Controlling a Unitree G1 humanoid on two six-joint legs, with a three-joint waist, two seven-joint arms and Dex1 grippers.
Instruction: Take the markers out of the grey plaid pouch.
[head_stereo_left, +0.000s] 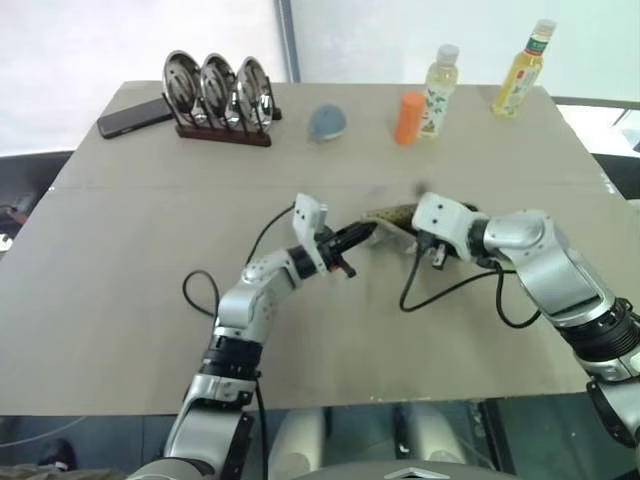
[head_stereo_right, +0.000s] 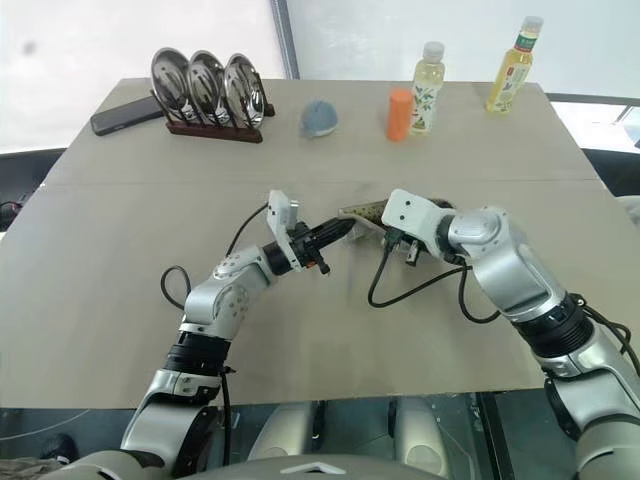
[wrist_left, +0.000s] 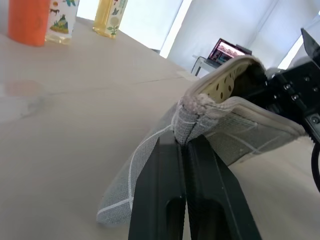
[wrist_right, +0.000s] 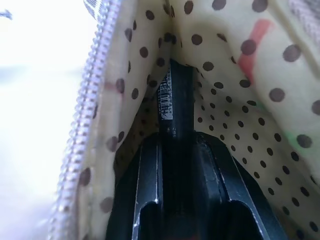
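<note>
Over the middle of the desk (head_stereo_left: 120, 330), head views: left hand (head_stereo_left: 362, 235) and right hand (head_stereo_left: 405, 240) meet at the grey plaid pouch (head_stereo_left: 392, 217), which is lifted off the surface between them; the pouch is small here, its dotted lining just visible. Behind, well apart: rack of metal plates (head_stereo_left: 218, 95), dark phone (head_stereo_left: 135, 116), blue-grey lump (head_stereo_left: 327, 121), orange cylinder (head_stereo_left: 409, 118), two bottles (head_stereo_left: 443, 88). Left wrist view gives what the head views lack: the left hand's two fingers (wrist_left: 160, 195) pressed together, clamped on a grey corner of the pouch at the end of its mouth; the pouch mouth gapes beyond them, cream lining with dark dots showing, grid lines clear on the outer fabric. Right wrist view looks inside the pouch: zipper teeth along one edge, dotted lining all round, and the right hand's fingers (wrist_right: 210, 180) reaching in, closed narrowly on a black marker (wrist_right: 176, 102) with a printed label, lying deep in the fold directly ahead of the fingertips.
</note>
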